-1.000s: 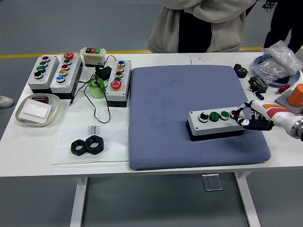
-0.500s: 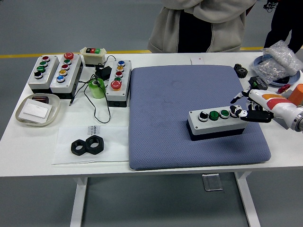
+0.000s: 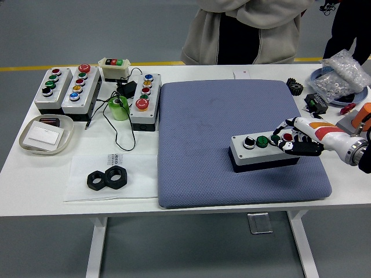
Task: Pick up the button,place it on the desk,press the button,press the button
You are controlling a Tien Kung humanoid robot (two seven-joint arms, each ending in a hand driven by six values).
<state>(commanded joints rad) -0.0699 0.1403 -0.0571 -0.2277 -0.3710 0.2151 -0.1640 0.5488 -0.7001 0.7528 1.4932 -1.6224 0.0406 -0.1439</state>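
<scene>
A grey button box [image 3: 262, 152] with a black knob, two green buttons and a red button in a row lies on the blue-grey pad [image 3: 232, 110], right of centre. My right hand [image 3: 293, 141] comes in from the right edge and rests over the box's right end. Its fingers [image 3: 280, 128] are spread around the red button [image 3: 287, 137] and the neighbouring button, and they hold nothing. The left arm is out of view.
Several more button boxes [image 3: 64, 87] stand at the back left, with a green tape roll [image 3: 118, 108], a tray [image 3: 45, 134] and two black nuts [image 3: 107, 179]. A person [image 3: 243, 29] stands at the far side. Bagged parts [image 3: 342, 69] and an orange object [image 3: 362, 116] sit at the right.
My right hand lifted off the box's right end, then moved left and now lies over the red button and its neighbour. The box has not moved.
</scene>
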